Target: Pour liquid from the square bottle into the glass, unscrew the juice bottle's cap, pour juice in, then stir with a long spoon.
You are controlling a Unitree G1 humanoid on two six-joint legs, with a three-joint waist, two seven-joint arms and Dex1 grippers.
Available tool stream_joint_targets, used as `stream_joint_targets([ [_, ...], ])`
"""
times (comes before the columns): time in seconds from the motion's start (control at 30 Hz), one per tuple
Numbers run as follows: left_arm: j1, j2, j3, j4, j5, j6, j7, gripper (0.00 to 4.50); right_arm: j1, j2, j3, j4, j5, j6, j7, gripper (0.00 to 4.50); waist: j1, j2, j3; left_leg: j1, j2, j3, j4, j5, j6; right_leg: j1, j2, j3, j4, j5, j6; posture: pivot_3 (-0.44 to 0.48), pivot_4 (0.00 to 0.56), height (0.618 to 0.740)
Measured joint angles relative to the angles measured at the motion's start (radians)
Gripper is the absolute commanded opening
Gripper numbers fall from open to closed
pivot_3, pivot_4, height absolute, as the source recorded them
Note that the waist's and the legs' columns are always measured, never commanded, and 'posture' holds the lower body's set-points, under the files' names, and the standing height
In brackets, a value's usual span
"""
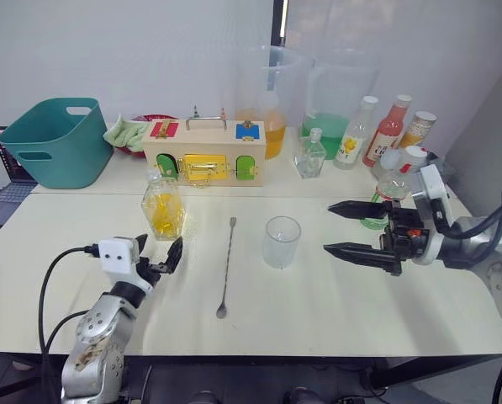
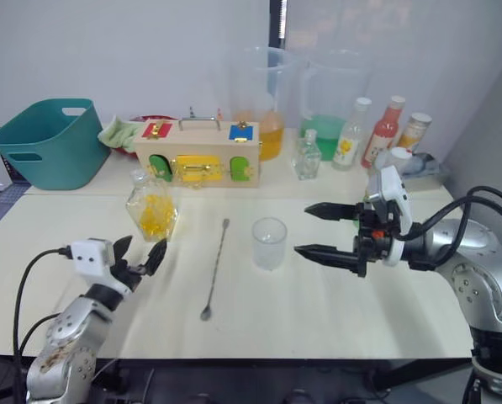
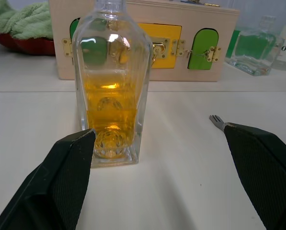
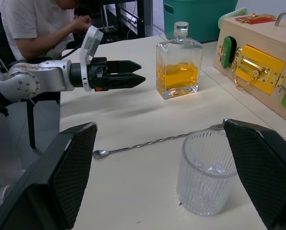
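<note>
The square bottle (image 1: 163, 210), about half full of yellow liquid (image 3: 109, 103) and open, stands left of centre on the table. My left gripper (image 1: 160, 251) is open just in front of the bottle, not touching it. The empty ribbed glass (image 1: 282, 241) stands mid-table, with the long spoon (image 1: 226, 268) lying flat between it and the bottle. My right gripper (image 1: 329, 227) is open, level with the glass and just to its right. In the right wrist view the glass (image 4: 207, 172) sits between the two fingers. The juice bottle (image 1: 383, 189) stands behind my right gripper, mostly hidden.
At the back stand a teal basket (image 1: 57, 139), a green cloth in a red bowl (image 1: 129, 133), a wooden latch box (image 1: 204, 151), two big measuring jugs (image 1: 272, 101), a small glass bottle (image 1: 310, 156) and several drink bottles (image 1: 387, 130). A seated person (image 4: 37, 24) is beyond the table's left side.
</note>
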Motion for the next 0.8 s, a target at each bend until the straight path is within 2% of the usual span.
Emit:
stream_joint_targets([
  [0.33,-0.178,0.037,0.015,0.161,0.028,-0.037,0.012,4.50,0.067,-0.010,-0.047,-0.029,0.002,-0.009,-0.044,4.45,-0.001,0.000,0.000,0.000,0.000,0.000,0.000,0.000,0.000,0.000,0.000,0.000,0.000,0.000,0.000,0.000,0.150,0.740],
  [0.63,-0.255,0.034,0.001,0.250,0.058,-0.042,0.045,4.50,0.074,-0.010,-0.049,-0.049,-0.003,-0.016,-0.066,4.45,0.000,0.000,0.000,0.000,0.000,0.000,0.000,0.000,0.000,0.000,0.000,0.000,-0.001,0.000,0.000,0.000,0.150,0.740],
  [0.8,-0.344,0.032,-0.014,0.377,0.086,-0.060,0.059,4.50,0.081,-0.010,-0.054,-0.051,-0.005,-0.020,-0.086,4.45,0.002,0.000,0.000,-0.001,-0.001,-0.001,0.000,0.000,-0.001,0.000,0.000,0.000,-0.001,0.000,0.001,0.000,0.150,0.740],
])
